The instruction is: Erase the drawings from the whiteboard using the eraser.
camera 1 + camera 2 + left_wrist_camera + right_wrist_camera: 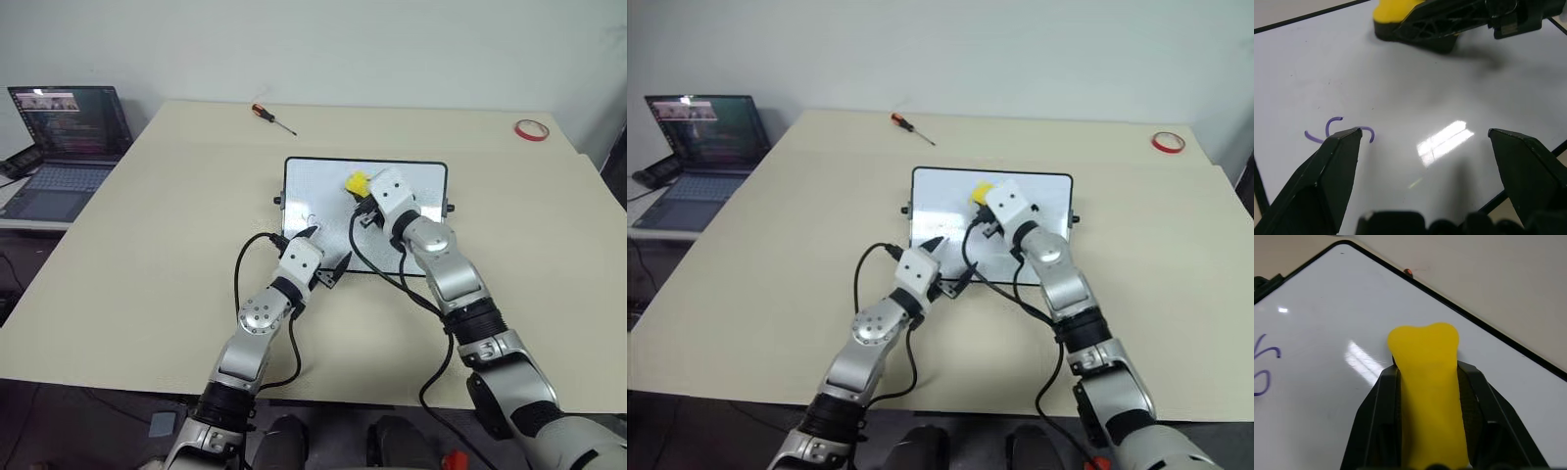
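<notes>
The right gripper (1427,396) has its two black fingers clamped tight on the eraser (1426,367), the yellow block squeezed between them so that its free end bulges out past the fingertips. In the head views that gripper sits just above the centre of the frame, over the upper middle of the whiteboard (313,181), with the eraser (357,182) poking out toward the upper left of the wrist. Whether the eraser's dark underside presses on the white surface or floats just over it I cannot tell. The left gripper (1422,139) stands wide and holds nothing, its two black fingers (1334,161) spread over the board's lower left part, which in the head views lies a little below and left of centre (326,253). Of the drawings, a purple squiggle (1337,128) lies on the board right at the tip of one left finger, and the same purple squiggle (1265,367) shows at the left edge of the right wrist view, well apart from the eraser. The whiteboard lies flat in the middle of the beige table (147,245). A red-handled screwdriver (271,117) rests near the top centre, a red tape ring (531,129) at the upper right, and an open laptop (64,147) at the upper left.
</notes>
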